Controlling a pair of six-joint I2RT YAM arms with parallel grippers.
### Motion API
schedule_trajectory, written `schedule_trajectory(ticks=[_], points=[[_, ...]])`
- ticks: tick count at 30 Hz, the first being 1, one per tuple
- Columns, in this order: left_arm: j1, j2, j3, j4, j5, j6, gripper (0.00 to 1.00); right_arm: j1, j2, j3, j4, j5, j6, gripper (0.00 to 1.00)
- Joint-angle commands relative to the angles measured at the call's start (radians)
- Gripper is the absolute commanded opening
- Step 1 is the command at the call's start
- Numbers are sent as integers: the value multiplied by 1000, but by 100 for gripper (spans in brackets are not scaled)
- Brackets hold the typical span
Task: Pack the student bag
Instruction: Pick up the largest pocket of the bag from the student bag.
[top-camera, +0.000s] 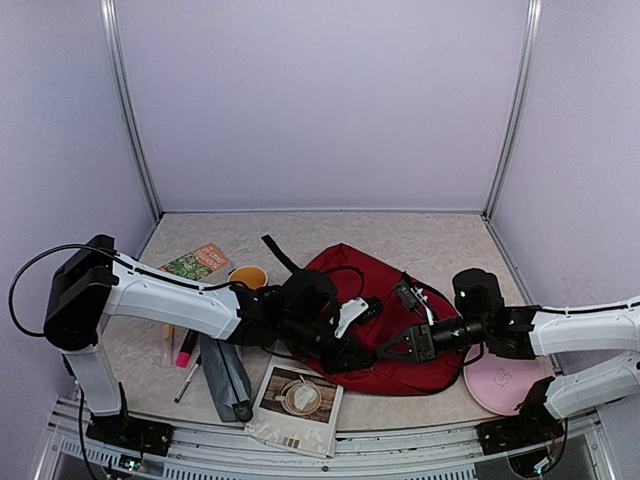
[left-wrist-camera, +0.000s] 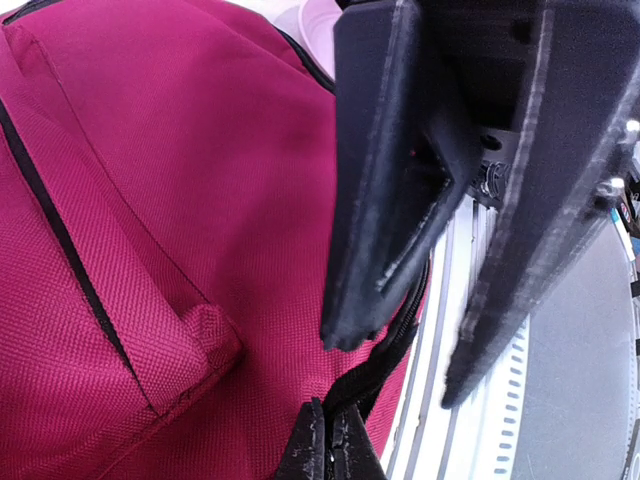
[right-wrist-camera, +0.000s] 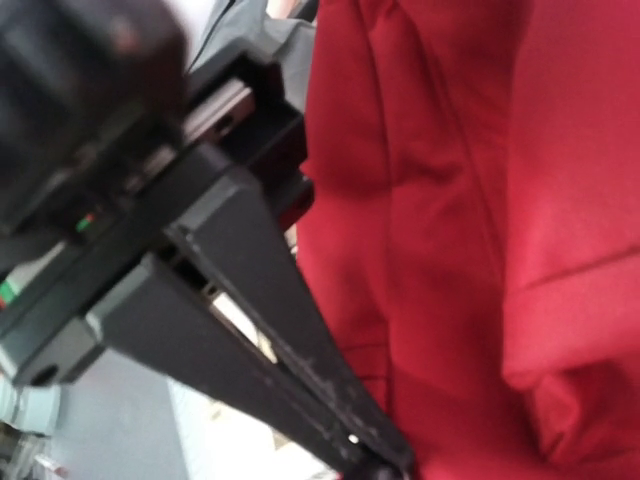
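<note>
On the beige tabletop (top-camera: 420, 235), the dark red fabric student bag (top-camera: 365, 272) lies centrally, your left gripper (left-wrist-camera: 325, 455) pinched shut on its black zipper edge (left-wrist-camera: 390, 350), right gripper (top-camera: 385, 351) slightly parted: pull along the zip, not upward.

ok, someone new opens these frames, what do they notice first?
The dark red student bag lies mid-table, the biggest thing in view. Both arms bend inward over it, so the left pincer and right pincer come close together near its front edge. Next come the loose items: a green book and a yellow cup to its left, and a pink plate at the near right.
</note>
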Motion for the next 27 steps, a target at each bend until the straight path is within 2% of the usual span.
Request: schedule_trajectory(ticks=[1, 4, 8, 16, 23, 27], points=[[1, 2, -1, 7, 20, 4, 0, 9, -3, -38, 100, -22, -12, 36], [2, -1, -6, 10, 19, 4, 0, 15, 17, -51, 172, -45, -4, 42], [4, -6, -11, 14, 23, 3, 0, 15, 40, -51, 184, -34, -22, 50], [9, -14, -20, 24, 29, -2, 0, 17, 102, -61, 300, -59, -18, 50], [15, -19, -28, 34, 33, -7, 0, 20, 117, -63, 285, -55, -22, 37], [18, -19, -30, 36, 39, -9, 0, 21, 108, -70, 264, -21, -25, 18]])
